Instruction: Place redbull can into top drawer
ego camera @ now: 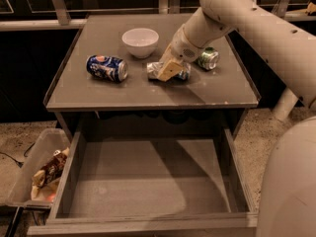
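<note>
One claw (167, 70) covers the middle of the toppled redbull can (152, 69); its grip cannot be told.

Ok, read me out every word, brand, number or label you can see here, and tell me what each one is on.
No text here can be read.
Dark blue can lying on its side: red-white logo, letters too blurred.
Slim silver can with blue patches, where the tool sits: print unreadable.
Green can: unreadable.
Snack bag in the clear plastic bin: unreadable.
</note>
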{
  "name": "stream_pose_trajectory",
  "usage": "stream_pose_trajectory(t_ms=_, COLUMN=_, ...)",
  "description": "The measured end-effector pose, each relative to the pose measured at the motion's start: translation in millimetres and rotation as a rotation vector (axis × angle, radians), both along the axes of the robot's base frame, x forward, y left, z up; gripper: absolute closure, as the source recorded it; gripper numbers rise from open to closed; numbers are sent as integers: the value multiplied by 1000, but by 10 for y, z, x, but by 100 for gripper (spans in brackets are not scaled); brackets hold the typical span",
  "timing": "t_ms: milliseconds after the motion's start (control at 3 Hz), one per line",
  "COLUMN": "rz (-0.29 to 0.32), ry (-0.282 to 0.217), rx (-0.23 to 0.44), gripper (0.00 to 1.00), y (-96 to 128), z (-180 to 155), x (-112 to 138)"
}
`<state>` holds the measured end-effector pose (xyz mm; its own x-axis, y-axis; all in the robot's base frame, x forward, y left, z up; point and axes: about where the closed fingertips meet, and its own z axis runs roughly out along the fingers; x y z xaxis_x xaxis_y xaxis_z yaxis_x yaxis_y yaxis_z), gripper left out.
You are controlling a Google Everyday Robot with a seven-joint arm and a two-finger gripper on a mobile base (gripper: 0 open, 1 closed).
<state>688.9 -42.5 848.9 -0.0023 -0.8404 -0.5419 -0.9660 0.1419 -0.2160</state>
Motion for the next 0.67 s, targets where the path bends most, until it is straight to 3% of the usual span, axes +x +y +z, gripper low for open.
stream_pose_trajectory(t_ms=333, rz=28, ry=12, rx=-9, gripper=100, y=16, z=25, x=-13)
stream_pose_trajectory(t_ms=667, rz=62, ry=0, rx=-11, gripper=100, y=11, z=153, x=-149)
